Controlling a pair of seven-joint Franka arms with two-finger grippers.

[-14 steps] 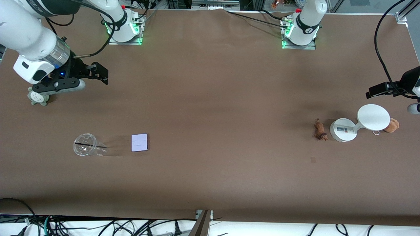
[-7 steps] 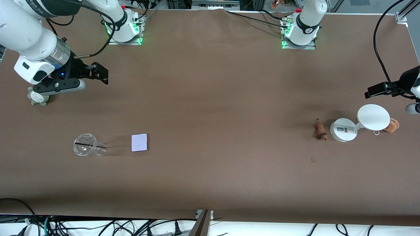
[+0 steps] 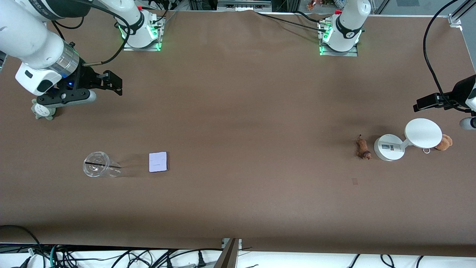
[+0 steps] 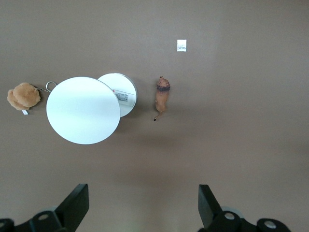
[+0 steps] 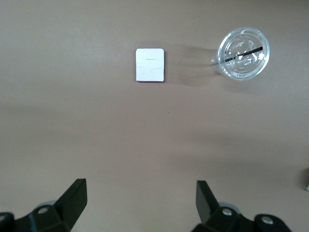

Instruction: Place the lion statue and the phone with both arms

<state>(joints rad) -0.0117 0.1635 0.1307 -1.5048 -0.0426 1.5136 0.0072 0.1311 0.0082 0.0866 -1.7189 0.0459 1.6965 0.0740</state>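
Observation:
The lion statue (image 3: 363,148), a tiny orange-brown figurine, lies on the brown table next to the white stand, toward the left arm's end. It also shows in the left wrist view (image 4: 162,96). The phone (image 3: 158,162), a flat pale slab, lies beside a clear cup toward the right arm's end and shows in the right wrist view (image 5: 150,65). My left gripper (image 4: 143,205) is open and empty, high over bare table near the stand. My right gripper (image 3: 65,97) is open and empty in its wrist view (image 5: 140,203), high over the table, well away from the phone.
A clear plastic cup (image 3: 97,168) with a black straw lies beside the phone. A white round-based stand with a disc (image 3: 405,139) and a fuzzy brown plush (image 3: 444,142) sit beside the lion. A grey-green plush (image 3: 41,111) lies under the right arm's hand.
The left arm's hand has shifted very slightly toward the table's middle. Nothing on the table has moved.

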